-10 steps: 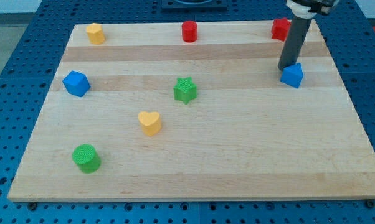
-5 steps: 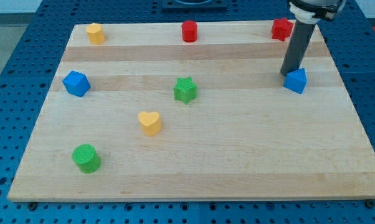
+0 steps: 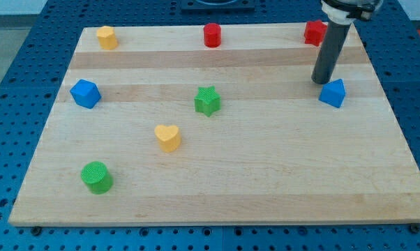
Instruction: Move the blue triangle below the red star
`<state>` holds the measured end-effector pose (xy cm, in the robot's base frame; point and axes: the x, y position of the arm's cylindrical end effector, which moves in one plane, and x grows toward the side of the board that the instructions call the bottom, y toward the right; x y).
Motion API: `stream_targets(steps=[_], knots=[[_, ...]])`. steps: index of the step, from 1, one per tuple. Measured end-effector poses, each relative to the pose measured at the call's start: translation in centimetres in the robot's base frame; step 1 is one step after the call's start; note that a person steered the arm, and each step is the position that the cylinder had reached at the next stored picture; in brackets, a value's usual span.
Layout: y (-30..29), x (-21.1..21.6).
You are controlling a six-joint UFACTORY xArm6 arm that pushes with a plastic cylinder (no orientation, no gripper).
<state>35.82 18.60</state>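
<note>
The blue triangle (image 3: 333,93) lies on the wooden board (image 3: 266,181) at the view's right. The red star (image 3: 315,32) sits at the board's top right corner, partly hidden behind the rod. My tip (image 3: 320,81) rests on the board just above and to the left of the blue triangle, a small gap apart from it. The triangle is below the red star and slightly to its right.
Other blocks on the board: a yellow block (image 3: 107,37) at top left, a red cylinder (image 3: 212,35) at top middle, a blue cube (image 3: 85,93) at left, a green star (image 3: 207,101) in the middle, a yellow heart (image 3: 168,137), and a green cylinder (image 3: 97,177) at bottom left.
The blue triangle has slid a little down and to the right. My tip followed it, then drew back slightly up and left, off the triangle.
</note>
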Motion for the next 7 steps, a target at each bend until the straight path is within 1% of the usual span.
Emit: stream_targets(steps=[3,4,6,7], knots=[[-0.1,-0.6],[-0.9,-0.5],[-6.1,2.5],[-8.0,4.7]])
